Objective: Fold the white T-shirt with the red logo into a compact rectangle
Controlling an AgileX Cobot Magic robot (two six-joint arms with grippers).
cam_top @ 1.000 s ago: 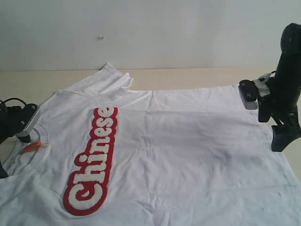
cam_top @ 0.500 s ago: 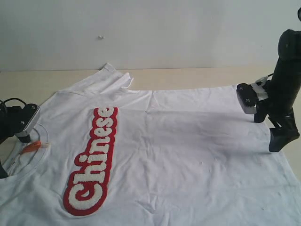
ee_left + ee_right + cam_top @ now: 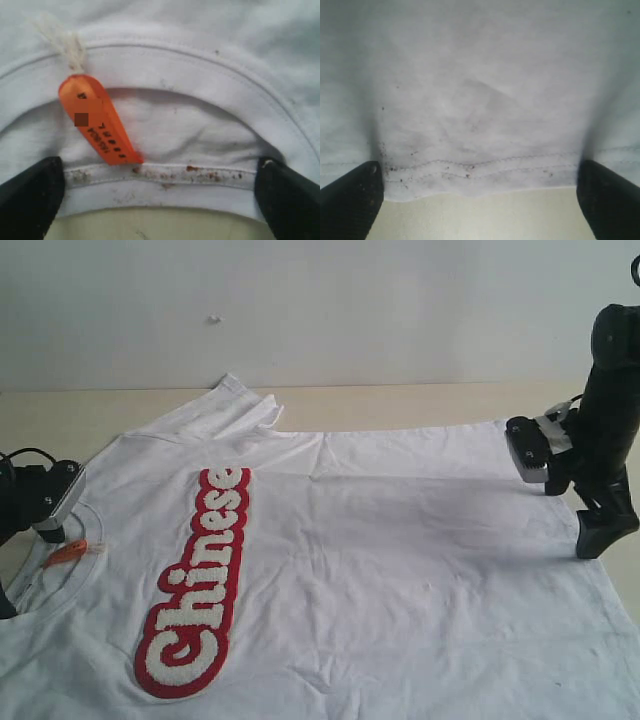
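Note:
The white T-shirt [image 3: 400, 560] lies spread flat on the table, collar at the left and hem at the right. The red logo [image 3: 200, 580] runs across the chest, facing up. My left gripper [image 3: 160, 200] stands open low over the collar [image 3: 165, 172], one finger on each side of its back edge. An orange neck tag [image 3: 97, 120] lies just inside the collar. My right gripper [image 3: 480, 205] is open over the stitched hem [image 3: 480, 167], its black fingers [image 3: 350, 200] set wide apart. In the exterior view it [image 3: 585, 510] stands at the shirt's right edge.
The beige table [image 3: 400, 405] shows bare behind the shirt, up to a pale wall. One sleeve [image 3: 240, 405] is bunched at the back left. The shirt's front edge runs out of the exterior view.
The right arm has shifted slightly by the hem, first toward the shirt and then back a little. The left arm and the shirt have not moved. Both grippers stay open.

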